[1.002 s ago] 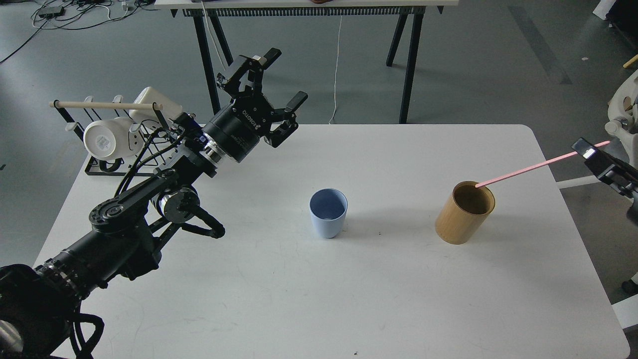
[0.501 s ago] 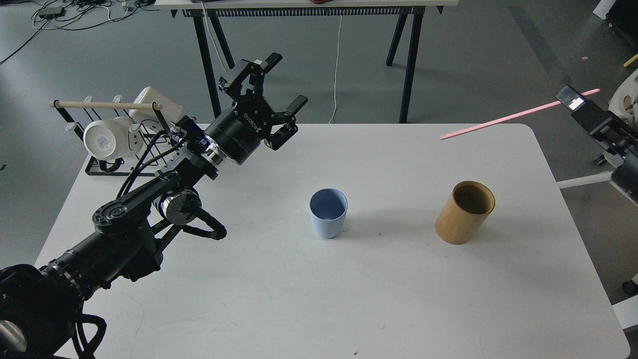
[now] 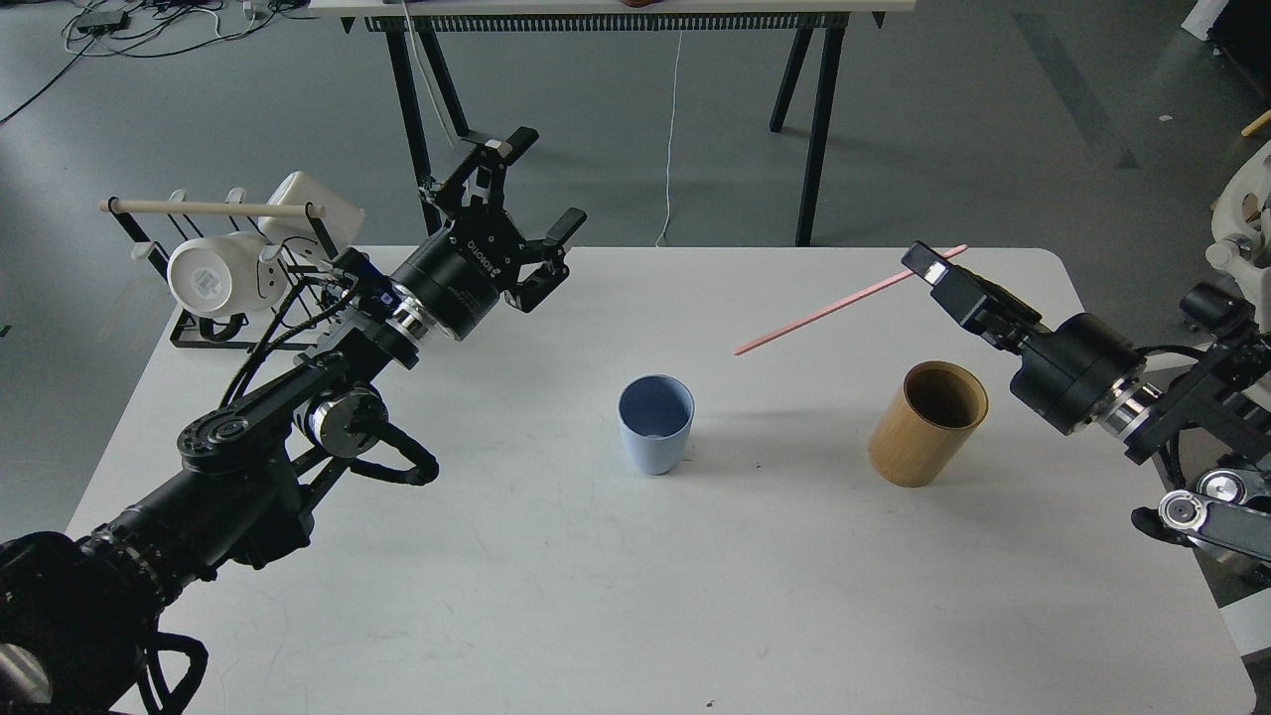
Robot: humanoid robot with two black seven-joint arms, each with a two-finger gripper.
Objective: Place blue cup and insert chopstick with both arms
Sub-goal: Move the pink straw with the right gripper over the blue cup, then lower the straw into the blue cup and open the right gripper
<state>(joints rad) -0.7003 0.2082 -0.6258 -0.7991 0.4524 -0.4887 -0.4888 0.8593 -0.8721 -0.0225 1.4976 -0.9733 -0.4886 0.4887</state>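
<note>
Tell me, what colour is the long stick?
Pink; the chopstick shows best in the head view.

ROBOTIQ (upside down), white lettering, on the left gripper (image 3: 516, 214) body

Lighting: even, diffuse, bright overhead; no glare on the matte white table (image 3: 695, 596). Shadows: soft and faint, falling rightward from the blue cup (image 3: 654, 423) and the wooden cup (image 3: 927, 424). Focus: sharp across the frame. Motion blur: none evident, the chopstick (image 3: 839, 301) crisp. Edge distortion: slight wide-angle bowing.
</note>
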